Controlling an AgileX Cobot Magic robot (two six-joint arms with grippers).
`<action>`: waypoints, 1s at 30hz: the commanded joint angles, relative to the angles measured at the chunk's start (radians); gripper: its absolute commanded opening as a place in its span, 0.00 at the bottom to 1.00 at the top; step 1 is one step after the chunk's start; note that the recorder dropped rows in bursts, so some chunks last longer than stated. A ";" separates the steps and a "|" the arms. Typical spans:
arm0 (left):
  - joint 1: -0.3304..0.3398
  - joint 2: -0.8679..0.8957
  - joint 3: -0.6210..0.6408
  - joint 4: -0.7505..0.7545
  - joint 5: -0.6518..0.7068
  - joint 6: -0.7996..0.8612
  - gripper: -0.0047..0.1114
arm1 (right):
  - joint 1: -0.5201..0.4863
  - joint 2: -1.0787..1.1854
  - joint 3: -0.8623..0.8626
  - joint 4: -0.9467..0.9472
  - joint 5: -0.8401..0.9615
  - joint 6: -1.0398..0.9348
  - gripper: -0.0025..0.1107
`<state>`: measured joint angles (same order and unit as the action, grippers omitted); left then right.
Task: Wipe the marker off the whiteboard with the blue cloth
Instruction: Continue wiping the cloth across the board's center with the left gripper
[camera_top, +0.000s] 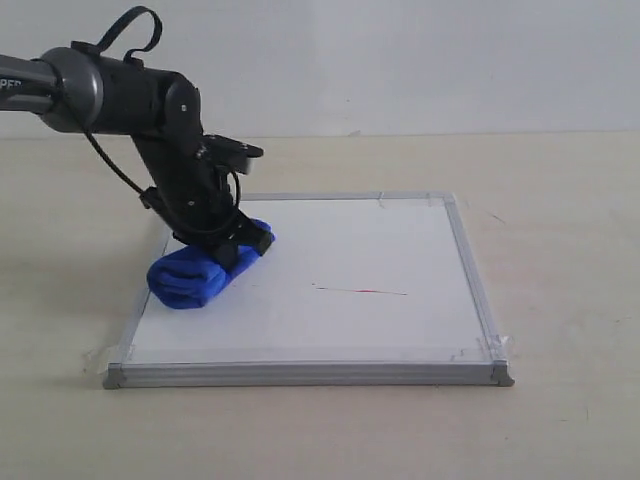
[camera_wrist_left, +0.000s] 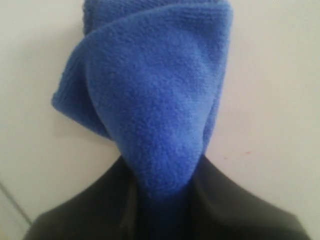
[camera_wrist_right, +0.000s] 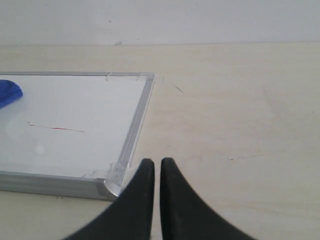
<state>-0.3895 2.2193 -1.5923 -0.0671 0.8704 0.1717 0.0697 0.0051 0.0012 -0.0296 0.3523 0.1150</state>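
The whiteboard (camera_top: 340, 330) lies flat on the table, framed in silver-grey metal. A thin red marker line (camera_top: 360, 291) runs across its middle, to the right of the blue cloth (camera_top: 190, 280). That rolled cloth rests on the board's left part, and my left gripper (camera_top: 245, 243) is shut on its far end. Close up, the cloth (camera_wrist_left: 155, 95) is pinched between the black fingers (camera_wrist_left: 235, 205). My right gripper (camera_wrist_right: 157, 167) hovers shut and empty over the table beside the board's corner (camera_wrist_right: 112, 186). From there the marker line (camera_wrist_right: 55, 128) and a tip of the cloth (camera_wrist_right: 9, 92) also show.
The whiteboard sits on a pale wooden table (camera_top: 570, 220) with a white wall behind. Clear tape (camera_top: 480, 350) holds the board's corners. The left arm (camera_top: 120, 90) reaches in from the upper left.
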 joint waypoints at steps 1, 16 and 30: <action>-0.113 0.002 -0.002 -0.131 -0.019 0.115 0.08 | -0.001 -0.005 -0.001 -0.006 -0.005 -0.002 0.03; -0.206 0.111 -0.132 -0.077 -0.008 0.091 0.08 | -0.001 -0.005 -0.001 -0.006 -0.005 -0.002 0.03; -0.147 0.129 -0.162 -0.163 0.162 0.120 0.08 | -0.001 -0.005 -0.001 -0.006 -0.007 -0.002 0.03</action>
<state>-0.4775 2.3276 -1.7718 -0.1798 0.9502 0.2185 0.0697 0.0051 0.0012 -0.0296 0.3523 0.1150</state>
